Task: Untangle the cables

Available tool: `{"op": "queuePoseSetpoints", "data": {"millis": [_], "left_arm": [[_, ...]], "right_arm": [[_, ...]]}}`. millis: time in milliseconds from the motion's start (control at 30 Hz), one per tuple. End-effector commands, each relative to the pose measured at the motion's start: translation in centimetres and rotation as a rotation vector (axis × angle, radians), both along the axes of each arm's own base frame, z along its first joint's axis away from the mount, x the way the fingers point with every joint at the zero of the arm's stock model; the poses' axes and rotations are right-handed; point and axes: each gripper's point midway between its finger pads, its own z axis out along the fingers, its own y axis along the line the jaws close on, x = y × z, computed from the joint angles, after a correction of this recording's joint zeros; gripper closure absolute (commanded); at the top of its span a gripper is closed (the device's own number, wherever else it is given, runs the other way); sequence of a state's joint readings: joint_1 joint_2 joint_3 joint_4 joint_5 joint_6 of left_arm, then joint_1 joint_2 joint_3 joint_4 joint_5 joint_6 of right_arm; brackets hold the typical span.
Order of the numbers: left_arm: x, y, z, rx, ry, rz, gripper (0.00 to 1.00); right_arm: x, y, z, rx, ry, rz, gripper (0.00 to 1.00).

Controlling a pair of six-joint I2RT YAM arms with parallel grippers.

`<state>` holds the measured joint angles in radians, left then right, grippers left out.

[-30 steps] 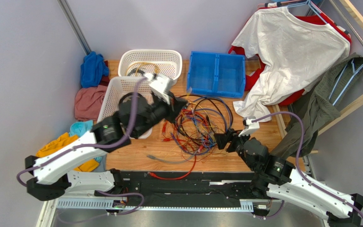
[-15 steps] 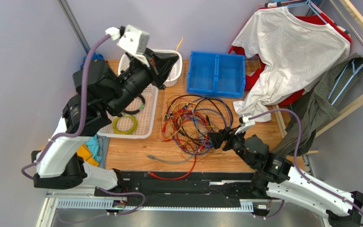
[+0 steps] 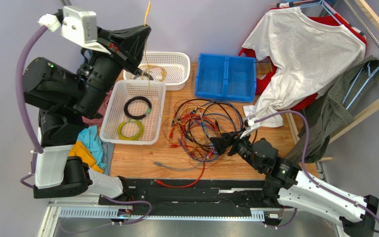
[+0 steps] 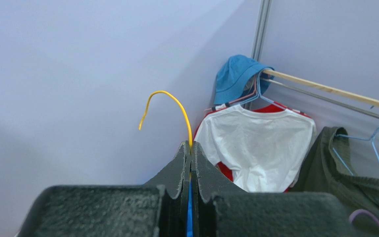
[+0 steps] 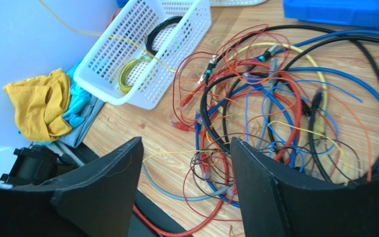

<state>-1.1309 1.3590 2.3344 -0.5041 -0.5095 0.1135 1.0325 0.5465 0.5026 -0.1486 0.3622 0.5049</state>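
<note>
**Yellow strand pulled high, heap waiting on the table:** the left gripper is pinching a thin yellow wire high in the air, while the right gripper is hovering spread wide and empty.

The tangle of thin red, orange, blue and black cables is lying on the wooden table, directly ahead of the right fingertips and far nearer that arm. The yellow wire is running steeply down from the closed left jaws, across the white plastic mesh basket, towards the heap. I am seeing no brand, label or readable writing.

Pale lilac walls, wooden tabletop
</note>
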Motion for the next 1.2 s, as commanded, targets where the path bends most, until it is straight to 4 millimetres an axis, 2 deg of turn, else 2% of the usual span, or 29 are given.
{"op": "queuePoseSetpoints", "data": {"millis": [0,33,67,167,333,367,400,433,500,533,567,600,633,700,733,800,833,900,933,1000,1033,1100,1133,1167], "left_arm": [[-0.2,-0.5,0.7,-0.008,-0.026,-0.017,1.00],[-0.1,-0.7,0.6,-0.006,-0.022,-0.020,1.00],[-0.1,-0.8,0.4,-0.002,-0.015,-0.023,1.00],[0.1,-1.3,0.0,0.011,-0.007,-0.025,1.00],[-0.1,-0.9,0.4,-0.005,-0.010,-0.027,1.00],[-0.2,-0.9,0.5,-0.008,-0.010,-0.035,1.00],[-0.2,-1.0,0.5,-0.008,-0.011,-0.038,1.00],[-0.2,-1.0,0.4,-0.007,-0.007,-0.040,1.00],[-0.2,-1.2,0.1,-0.006,0.002,-0.045,1.00],[-0.2,-1.3,0.0,-0.006,0.008,-0.048,1.00],[-0.2,-1.4,-0.1,-0.004,0.009,-0.051,1.00],[-0.1,-1.6,-0.4,0.001,0.017,-0.053,1.00],[-0.2,-1.6,-0.4,-0.001,0.020,-0.056,1.00],[-0.2,-1.8,-0.7,0.005,0.027,-0.061,1.00],[-0.2,-1.7,-0.7,0.002,0.029,-0.063,1.00],[-0.2,-1.6,-0.9,0.007,0.034,-0.059,1.00],[-0.3,-1.4,-0.8,0.008,0.033,-0.056,1.00],[-0.2,-1.0,-0.9,0.013,0.032,-0.042,1.00],[-0.2,-0.7,-0.9,0.015,0.029,-0.035,1.00],[-0.2,-0.2,-0.7,0.009,0.021,-0.021,1.00],[-0.2,0.0,-0.7,0.014,0.016,-0.012,1.00],[-0.1,0.6,-0.6,0.009,0.012,0.010,1.00],[0.0,0.7,-0.6,0.010,0.009,0.017,1.00],[0.1,0.8,-0.7,0.017,0.009,0.027,1.00]], "right_arm": [[0.0,3.2,2.3,0.063,-0.055,0.099,0.27],[0.2,3.8,2.6,0.074,-0.061,0.109,0.27],[0.4,4.7,1.6,0.048,-0.037,0.127,0.26],[0.8,6.4,0.6,0.033,-0.007,0.152,0.25],[1.5,8.4,0.4,0.044,-0.016,0.178,0.23],[1.7,9.0,-0.6,0.016,0.001,0.188,0.23],[1.9,9.6,-0.1,0.026,-0.005,0.192,0.23],[2.1,10.2,-1.2,0.000,0.011,0.199,0.23],[2.8,11.1,-1.1,0.006,-0.001,0.197,0.23],[3.6,11.5,-2.4,-0.026,0.018,0.171,0.24],[4.1,11.8,-3.0,-0.045,0.025,0.158,0.24],[4.8,12.4,-2.6,-0.058,0.011,0.145,0.24],[5.8,12.8,-4.6,-0.114,0.035,0.113,0.25],[7.2,12.9,-6.6,-0.190,0.065,0.055,0.29],[8.5,13.0,-7.9,-0.235,0.085,0.003,0.41],[9.8,12.0,-9.7,-0.296,0.136,-0.069,0.66],[10.3,11.5,-10.6,-0.301,0.159,-0.102,0.84],[11.0,9.9,-11.3,-0.296,0.185,-0.150,0.95],[11.1,8.9,-11.1,-0.283,0.189,-0.178,1.00],[11.2,5.7,-12.4,-0.286,0.228,-0.261,1.00],[11.1,4.6,-11.5,-0.261,0.220,-0.290,1.00],[10.8,1.4,-12.9,-0.284,0.251,-0.367,1.00],[10.7,0.7,-12.0,-0.254,0.239,-0.378,1.00],[10.5,0.2,-12.2,-0.250,0.241,-0.380,1.00]]}}
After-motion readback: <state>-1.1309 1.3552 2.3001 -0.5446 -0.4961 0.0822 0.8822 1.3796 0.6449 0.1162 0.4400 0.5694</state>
